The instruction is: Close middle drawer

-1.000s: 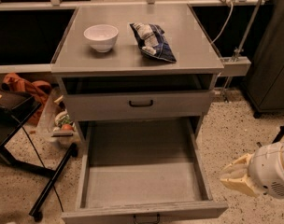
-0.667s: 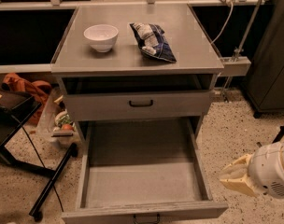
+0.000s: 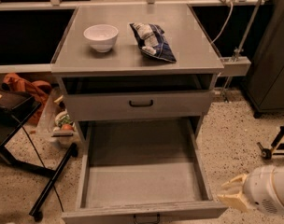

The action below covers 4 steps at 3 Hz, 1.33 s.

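Camera view. One frame, looking down at a grey cabinet (image 3: 132, 62) on a speckled floor (image 3: 235, 139).

1. Cabinet top: flat grey surface. A white bowl (image 3: 101, 36) stands upright at the far left. A crumpled blue and white packet (image 3: 152, 42) lies just right of it, apart from the bowl.
2. Upper drawer (image 3: 179, 105): taller grey front with a black centred handle (image 3: 141, 103). It is pulled out slightly, with a dark gap showing above it.
3. Middle drawer (image 3: 142, 181): directly below the upper drawer and pulled far out towards the near edge. It has a long plain grey tray. Its short flat front (image 3: 100, 216) sits at the near edge, with a small black loop handle (image 3: 146, 218) at its centre, partly cut off by the frame.
4. Gripper (image 3: 225, 193): cream-coloured, on a white rounded arm end (image 3: 268, 195), near right. It points left, just beside the near right corner of the middle drawer and away from the handle. It is closed; whether it touches the drawer cannot be told.
5. Left of cabinet: an orange-red bag (image 3: 27, 85) on the floor, a black stand (image 3: 51, 183) with angled legs, and small containers (image 3: 62, 124) by the cabinet's side.
6. Right of cabinet: a white cable (image 3: 224, 15) hanging at the far right, a dark tall unit (image 3: 273, 55) and a black wheeled leg (image 3: 275, 146).
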### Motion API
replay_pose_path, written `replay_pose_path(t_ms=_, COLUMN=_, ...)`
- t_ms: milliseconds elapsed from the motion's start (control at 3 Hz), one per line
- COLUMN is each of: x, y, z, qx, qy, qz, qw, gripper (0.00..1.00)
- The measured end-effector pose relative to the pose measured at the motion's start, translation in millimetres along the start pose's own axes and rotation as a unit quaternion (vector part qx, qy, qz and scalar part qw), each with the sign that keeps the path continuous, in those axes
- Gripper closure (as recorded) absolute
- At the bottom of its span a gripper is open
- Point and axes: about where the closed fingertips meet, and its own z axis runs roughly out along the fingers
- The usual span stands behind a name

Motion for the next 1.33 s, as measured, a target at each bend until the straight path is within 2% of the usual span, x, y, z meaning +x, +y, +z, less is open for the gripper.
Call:
replay_pose_path(t_ms=333, x=51, y=9, z=58, qx=-0.034, qy=-0.012, qz=0.045, qw=0.9983, gripper=1.00)
replay_pose_path(t_ms=667, x=93, y=22, z=113, qx=-0.065, qy=-0.022, qz=0.079, qw=0.9945, gripper=1.00)
replay_pose_path(t_ms=1000, x=119, y=26, z=159, qx=-0.087, qy=-0.032, qz=0.094, qw=0.9912, gripper=1.00)
replay_pose_path(t_ms=1333, x=129, y=24, z=195, qx=-0.105, qy=-0.040, qz=0.090, qw=0.9896, gripper=1.00)
